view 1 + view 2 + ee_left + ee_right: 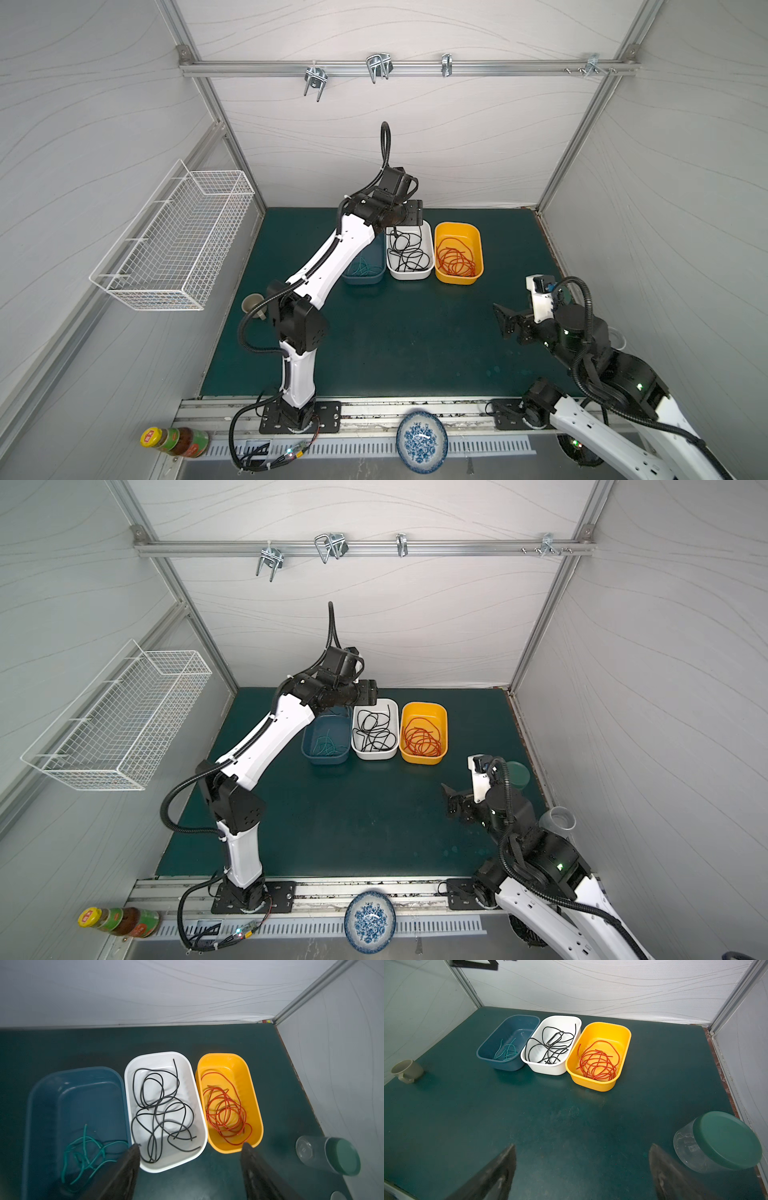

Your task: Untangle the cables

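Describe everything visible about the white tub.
The white tub is a glossy, plastic-looking rounded rectangle, upright on the green mat, middle of a row between the blue tub and the yellow tub. Loose black cables loop inside; one end leans up its far wall. The open left gripper hangs over it.

Dark green tabletop (550,1126), surface scuffed towards the front. Three plastic tubs stand in a row near the back wall, rims close together: blue tub (508,1066), white tub (548,1069), yellow tub (591,1084). A beige mug (408,1071) sits near the left edge. A clear jar with a green lid (716,1142) sits near the right edge, well apart from the tubs.
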`<state>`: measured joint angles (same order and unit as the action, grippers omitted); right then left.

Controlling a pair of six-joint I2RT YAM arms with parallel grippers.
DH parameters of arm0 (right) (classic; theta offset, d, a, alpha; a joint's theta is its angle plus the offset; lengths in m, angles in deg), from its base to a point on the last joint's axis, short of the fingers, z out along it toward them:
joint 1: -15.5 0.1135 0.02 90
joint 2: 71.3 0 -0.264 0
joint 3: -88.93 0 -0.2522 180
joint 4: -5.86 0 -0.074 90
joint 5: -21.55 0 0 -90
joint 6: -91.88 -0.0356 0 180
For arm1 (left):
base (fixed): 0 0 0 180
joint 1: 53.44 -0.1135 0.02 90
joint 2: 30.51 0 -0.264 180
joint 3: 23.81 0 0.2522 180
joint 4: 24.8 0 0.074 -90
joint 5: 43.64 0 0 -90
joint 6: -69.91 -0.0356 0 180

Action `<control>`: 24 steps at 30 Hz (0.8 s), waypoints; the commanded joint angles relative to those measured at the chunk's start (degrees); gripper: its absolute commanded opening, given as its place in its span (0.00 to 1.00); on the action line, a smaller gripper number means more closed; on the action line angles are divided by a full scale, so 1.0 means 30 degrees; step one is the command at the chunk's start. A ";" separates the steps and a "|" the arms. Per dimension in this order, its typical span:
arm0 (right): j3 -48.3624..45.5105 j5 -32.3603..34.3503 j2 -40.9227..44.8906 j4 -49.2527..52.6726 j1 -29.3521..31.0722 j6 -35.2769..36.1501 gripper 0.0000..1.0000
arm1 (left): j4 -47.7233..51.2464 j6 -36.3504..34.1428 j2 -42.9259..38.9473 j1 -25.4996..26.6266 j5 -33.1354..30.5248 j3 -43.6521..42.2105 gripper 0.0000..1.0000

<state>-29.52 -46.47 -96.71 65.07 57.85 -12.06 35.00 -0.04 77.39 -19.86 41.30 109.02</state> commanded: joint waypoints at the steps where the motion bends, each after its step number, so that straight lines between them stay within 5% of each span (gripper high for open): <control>1: -0.0139 0.0028 -0.0084 -0.0238 -0.0087 0.0085 0.99 | -0.0335 -0.0811 -0.1782 0.0605 -0.1039 -0.0875 0.84; 7: -0.0139 0.0114 -0.0201 -0.0099 -0.0087 0.0025 0.99 | -0.1219 -0.1934 -0.5891 0.1515 -0.2509 -0.4301 1.00; 15: -0.0200 0.0290 -0.0202 -0.0094 -0.0016 -0.0407 0.99 | -0.4055 -0.2706 -1.3122 0.2661 -0.5815 -1.1938 1.00; 24: -0.0311 0.0285 -0.0261 -0.0618 0.0053 -0.0809 0.99 | -0.4112 -0.2719 -1.9680 0.2706 -0.7246 -1.8140 1.00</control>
<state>-29.85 -45.40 -97.19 64.98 57.85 -13.76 24.95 -8.06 21.48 -11.86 23.95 57.63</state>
